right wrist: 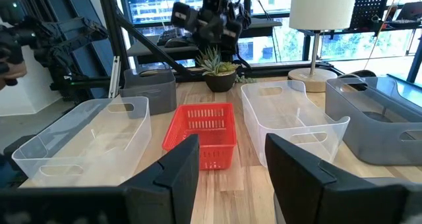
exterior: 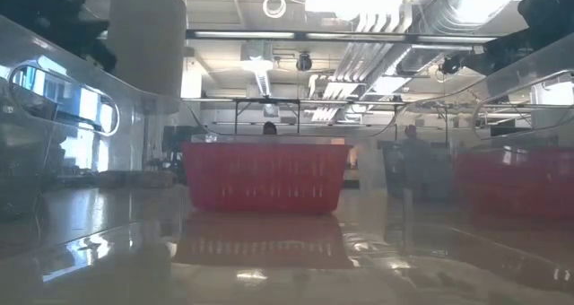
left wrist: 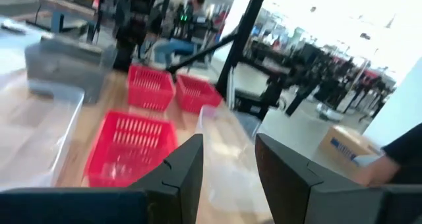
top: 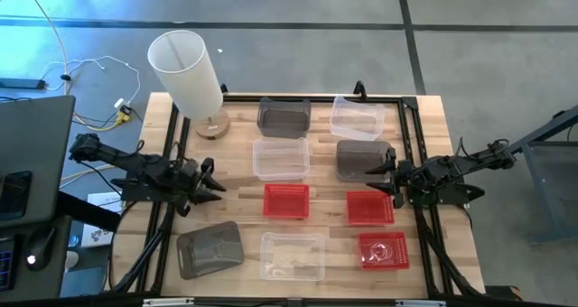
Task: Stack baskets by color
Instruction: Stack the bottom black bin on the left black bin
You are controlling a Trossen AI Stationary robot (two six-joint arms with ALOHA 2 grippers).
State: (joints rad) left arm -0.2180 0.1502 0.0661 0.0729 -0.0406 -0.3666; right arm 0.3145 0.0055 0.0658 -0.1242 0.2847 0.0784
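Note:
Nine baskets rest on their bottoms on the wooden table. In the high view, dark grey ones sit at the far middle [top: 284,115], right of centre [top: 364,160] and near left [top: 209,250]. Clear ones [top: 358,117], [top: 281,159], [top: 292,255] and red mesh ones [top: 286,200], [top: 370,208], [top: 383,250] lie between them. My left gripper [top: 215,181] [left wrist: 229,145] hovers open at the table's left side, pointing level toward the red baskets. My right gripper [top: 377,181] [right wrist: 232,145] hovers open at the right side, beside the dark grey basket, with nothing between its fingers.
A tall white lamp [top: 190,72] stands on its wooden foot at the far left corner. A small green plant [right wrist: 217,69] sits near the left arm. A black frame [top: 406,104] runs round the table. Bare wood shows between the baskets.

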